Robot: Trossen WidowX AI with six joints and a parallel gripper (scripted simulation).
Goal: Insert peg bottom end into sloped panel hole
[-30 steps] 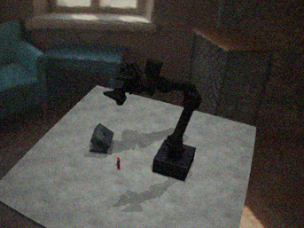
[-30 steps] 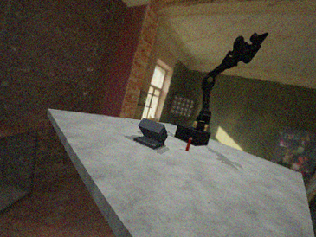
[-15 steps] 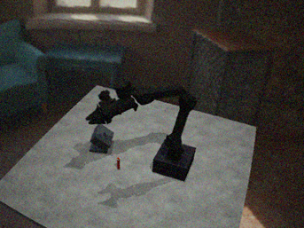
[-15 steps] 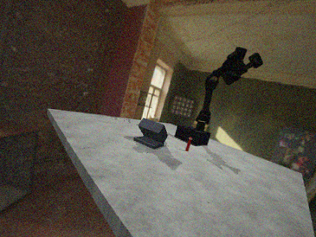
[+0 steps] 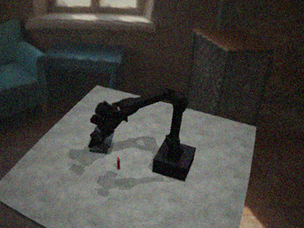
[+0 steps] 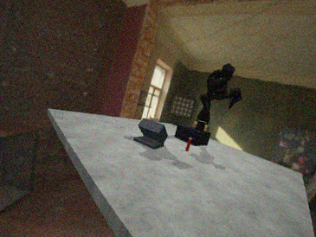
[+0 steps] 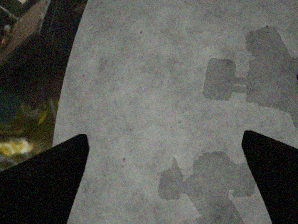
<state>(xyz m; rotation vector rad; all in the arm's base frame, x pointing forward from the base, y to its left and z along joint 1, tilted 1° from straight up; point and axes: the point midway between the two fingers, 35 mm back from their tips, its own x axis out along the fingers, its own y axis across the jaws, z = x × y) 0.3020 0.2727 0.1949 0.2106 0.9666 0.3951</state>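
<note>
The red peg [image 5: 118, 163] [image 6: 188, 144] stands upright on the table, in front of the arm's base. The dark grey block with the sloped panel [image 5: 109, 144] [image 6: 152, 133] sits on the table near it. In the top view the gripper overlaps much of the block, and I cannot make out the hole in any view. My gripper [image 6: 234, 104] [image 7: 168, 141] is open and empty, high above the table, with its fingers pointing down. The wrist view shows neither the peg nor the block between or beyond the fingers.
The arm's square black base [image 5: 174, 159] [image 6: 192, 135] stands on the pale table [image 5: 195, 207] [image 6: 227, 198]. Shadows of the arm lie on the table around the peg. The table's curved-looking edge shows at the left of the wrist view.
</note>
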